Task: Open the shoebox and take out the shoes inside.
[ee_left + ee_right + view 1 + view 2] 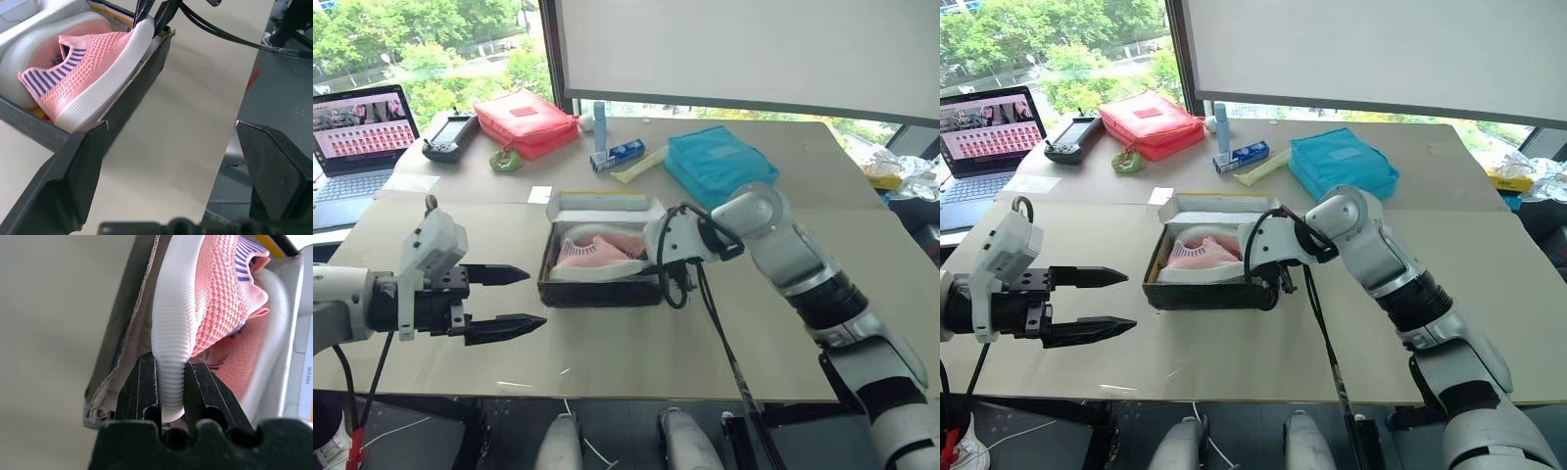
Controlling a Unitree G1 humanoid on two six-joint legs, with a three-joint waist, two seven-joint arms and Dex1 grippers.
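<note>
- Shoebox [602, 290] sitting open near the middle of the table [607, 362], lid flap standing up at the far edge, white inside, dark outer walls.
- Two pink shoes [597, 253] lying in the box, knit uppers with striped collars, white soles.
- Right gripper [171, 382] reaching into the right-hand end of the box from above, fingers [146, 387] narrowed and clamped on the white sole edge of the nearer shoe [195, 298].
- Pinched on the ribbed rubber rim, one black finger on each side of it, right against the inner wall of the box.
- That shoe tipped up against the near wall, sole edge riding at the rim of the box; second shoe lying behind it, deeper in.
- Left gripper [499, 299] hanging over the near left part of the table, close beside the box, fingers spread wide, nothing between them, tips pointing toward the box.
- Blue pouch [720, 162] on the far right of the table, red pouch [527, 121] on the far left, small blue carton [617, 154] and upright blue tube [599, 125] between them.
- Laptop [357, 147] open at the far left edge, dark handheld controller [450, 137] just beside the red pouch.
</note>
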